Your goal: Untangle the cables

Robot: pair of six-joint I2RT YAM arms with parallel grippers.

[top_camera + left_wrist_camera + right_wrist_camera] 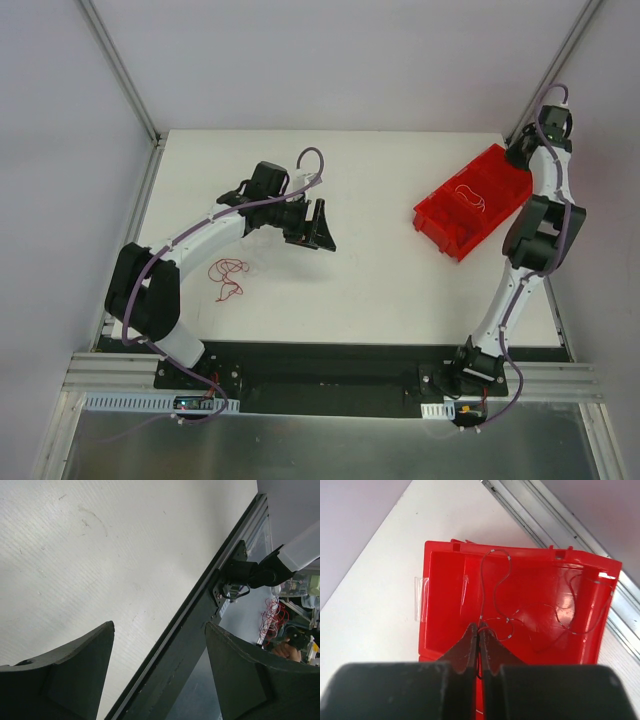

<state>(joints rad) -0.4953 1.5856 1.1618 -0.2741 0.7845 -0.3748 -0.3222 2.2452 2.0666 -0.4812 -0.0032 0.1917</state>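
Observation:
A small tangle of thin red cables (230,275) lies on the white table, in front of my left arm. My left gripper (325,227) is open and empty above the table's middle, to the right of the tangle; its wrist view (160,625) shows no cable on the table. A red bin (440,225) at the right holds thin loose cables (470,197). My right gripper (522,152) hangs over the bin's far end. In the right wrist view it (479,626) is shut on a thin red cable (482,587) that curls up over the bin's floor (445,605). More cables (580,625) lie in the bin.
Aluminium frame rails run along the table's left edge (150,190) and right edge (555,515). The black base plate (320,365) spans the near edge and shows in the left wrist view (185,645). A clear tape strip (418,600) sticks on the bin's side.

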